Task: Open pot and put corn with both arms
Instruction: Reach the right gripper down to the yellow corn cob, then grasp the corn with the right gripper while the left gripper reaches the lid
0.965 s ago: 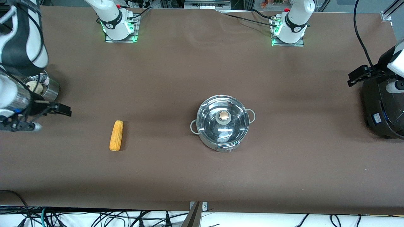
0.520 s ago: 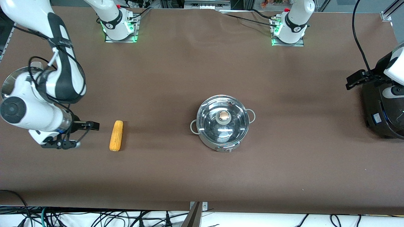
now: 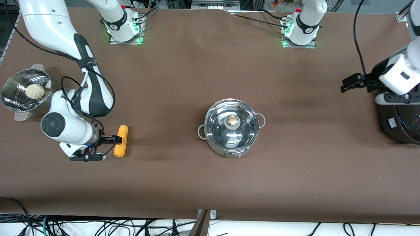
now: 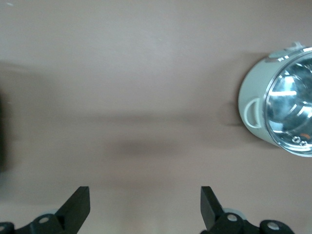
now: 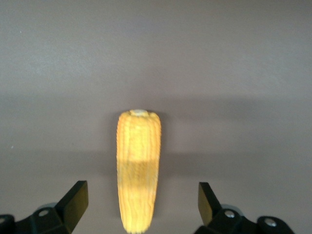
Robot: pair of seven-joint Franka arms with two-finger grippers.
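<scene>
The yellow corn (image 3: 121,145) lies on the brown table toward the right arm's end. My right gripper (image 3: 105,148) is open well above it. In the right wrist view the corn (image 5: 138,165) lies lengthwise between the open fingers (image 5: 75,200), touching neither, and the right gripper (image 5: 141,201) holds nothing. The steel pot (image 3: 231,129) stands at the table's middle with its glass lid and knob (image 3: 232,120) on. My left gripper (image 3: 348,84) is open and empty over the table near the left arm's end. The pot's side shows in the left wrist view (image 4: 280,105), away from the left gripper (image 4: 144,202).
A steel steamer pot (image 3: 19,93) with a pale bun (image 3: 34,90) stands at the right arm's end of the table. A large black cooker (image 3: 398,121) stands at the left arm's end, under the left arm's wrist.
My right arm has swung from over the steamer pot to the corn, uncovering the steamer. My left gripper has moved away from the cooker toward the pot.
</scene>
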